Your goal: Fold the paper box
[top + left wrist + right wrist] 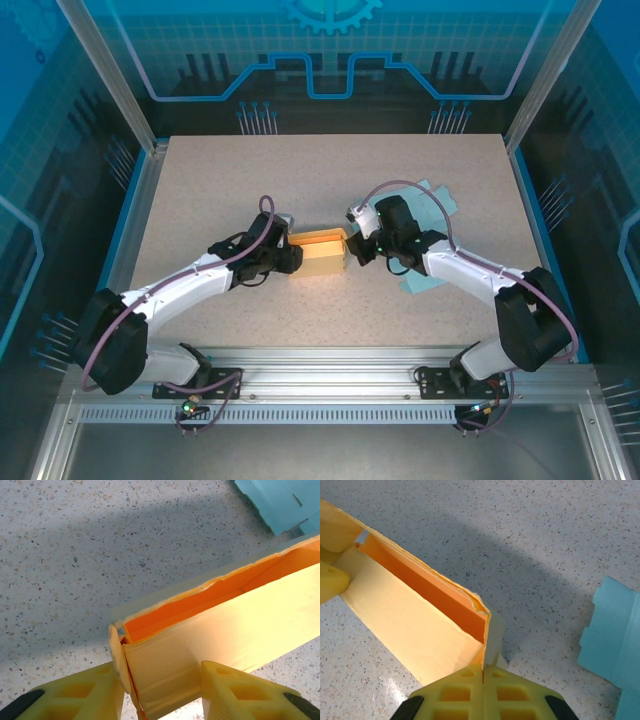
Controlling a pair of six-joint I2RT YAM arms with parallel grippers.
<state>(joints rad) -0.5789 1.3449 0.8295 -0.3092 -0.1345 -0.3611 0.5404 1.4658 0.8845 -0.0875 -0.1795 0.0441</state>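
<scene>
**Location.** The paper box (pixel 322 252) stands on the surface (pixel 300 170) between the two arms. It is yellow outside and orange inside, and its top is open. A teal sheet (pixel 440 205) lies flat on the surface to the right of the box, apart from it and untouched.

**Left gripper** (pixel 162 690). It is at the left end of the box. The jaws stand part open around the corner there. One finger rests against the loose end flap (pixel 119 655) and the other against the outside of the near long wall. Both appear to bear on the card, so this is judged a grip on the box.

**Right gripper** (pixel 483 672). It is at the right end of the box. The jaws are fully closed, and the thin upright edge of the right end wall is pinched between them.

**Step in hand.** The long walls are up. The work is judged to be at the end walls: the right end is pinched to set its crease while the left end is braced. At the left corner the flap stands slightly away from the wall, with a gap showing, so that end is judged not yet tucked.

**Next move calls for.**
- Release the right pinch without dragging the wall outward.
- Press the left flap inward until it seats against the long walls.
- Hold the box down at the opposite end throughout, as light card is likely to slide or spring open.
</scene>
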